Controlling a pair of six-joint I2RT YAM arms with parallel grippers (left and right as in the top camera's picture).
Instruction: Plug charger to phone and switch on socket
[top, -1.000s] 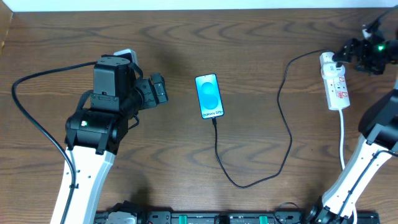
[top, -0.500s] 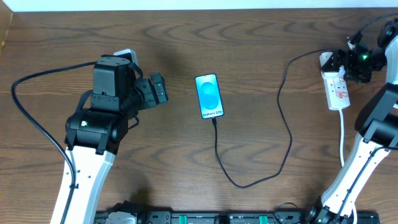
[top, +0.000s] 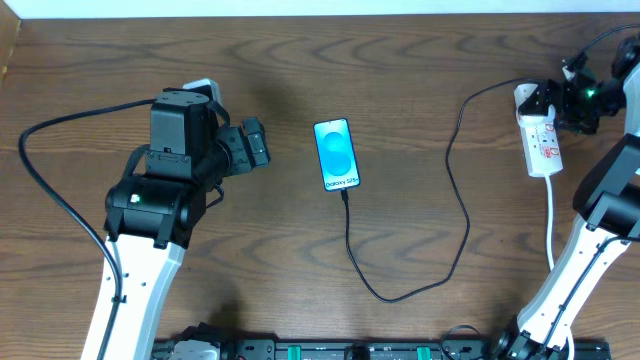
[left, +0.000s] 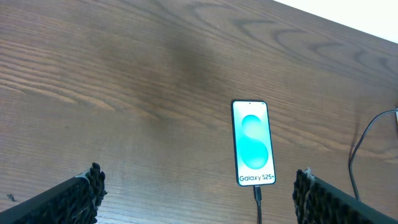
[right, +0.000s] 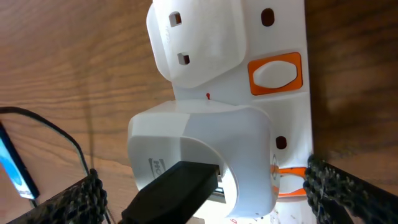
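Right gripper (top: 562, 100): fingers (right: 326, 186) spread, nothing clamped. In the wrist view they sit one on each side of the white adapter (right: 199, 155). We can't tell whether either pad touches it.

The gripper is over the far end of the socket (top: 541, 138). The strip's long axis runs near-far on the table (top: 400, 60), slightly tilted, with its white cord (top: 551, 215) leaving the near end. In the wrist view that axis is up-down in frame.

What matters for us is where the switch lies. The orange switch (right: 291, 180) beside the adapter's outlet is just inside the right-hand finger, low in frame and half hidden by the adapter body. A second orange switch (right: 277, 71) sits further along the strip, next to the empty outlet. We judge the lower one to be the target. That makes the move a short sideways shift and a press, not a reach. The risk is pushing the adapter instead of the switch.

The charger (top: 462, 200) leaves the adapter as a black lead. It loops toward the near edge and back up into the bottom of the phone (top: 336, 153), so we read the plug-in step as done. The phone lies mid-table with its screen lit, long axis also near-far, well apart from the socket.

Left gripper (top: 258, 145): fingers apart and empty, hovering left of the phone and aimed at it. It is far from the strip, so the right arm takes the switch.
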